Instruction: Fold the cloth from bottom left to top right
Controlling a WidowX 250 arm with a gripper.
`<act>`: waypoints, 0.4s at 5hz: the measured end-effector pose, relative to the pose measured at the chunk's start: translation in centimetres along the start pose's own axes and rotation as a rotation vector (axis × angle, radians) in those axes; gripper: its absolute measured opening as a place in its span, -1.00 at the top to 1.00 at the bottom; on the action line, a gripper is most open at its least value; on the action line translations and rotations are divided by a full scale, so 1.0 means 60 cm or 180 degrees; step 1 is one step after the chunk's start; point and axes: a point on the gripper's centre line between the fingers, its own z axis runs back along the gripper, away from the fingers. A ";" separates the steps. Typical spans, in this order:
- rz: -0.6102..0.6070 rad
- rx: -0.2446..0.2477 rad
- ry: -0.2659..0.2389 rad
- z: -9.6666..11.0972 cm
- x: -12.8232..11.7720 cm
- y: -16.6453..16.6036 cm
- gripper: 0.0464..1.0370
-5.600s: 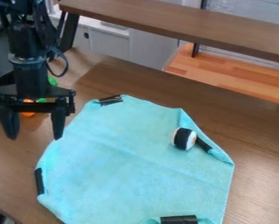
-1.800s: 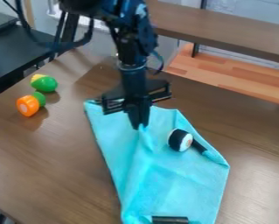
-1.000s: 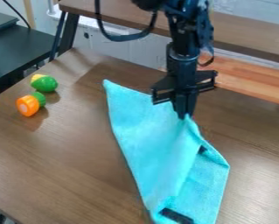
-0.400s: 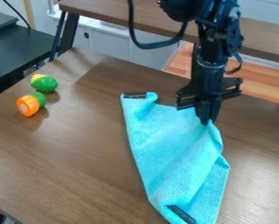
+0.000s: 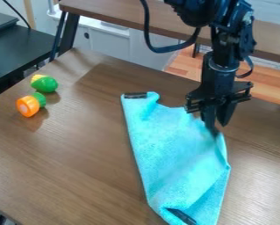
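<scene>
A folded turquoise cloth [image 5: 174,151] lies on a brown wooden worktop [image 5: 59,154], the black claw [image 5: 219,128] parted and empty at its upper right edge, where fabric snagging on a fingertip could drag the fold open during a lift.

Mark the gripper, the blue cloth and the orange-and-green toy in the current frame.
Gripper [image 5: 219,129]: camera view, midway between its fingertips.
Blue cloth [image 5: 171,149]: camera view, near the middle of its visible surface.
Orange-and-green toy [image 5: 27,107]: camera view, on its orange part.
</scene>
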 end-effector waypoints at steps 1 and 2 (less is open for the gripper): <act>-0.0084 -0.0048 0.0025 0.014 0.002 -0.011 -0.50; -0.0173 -0.0039 0.0056 0.036 0.005 -0.021 -0.92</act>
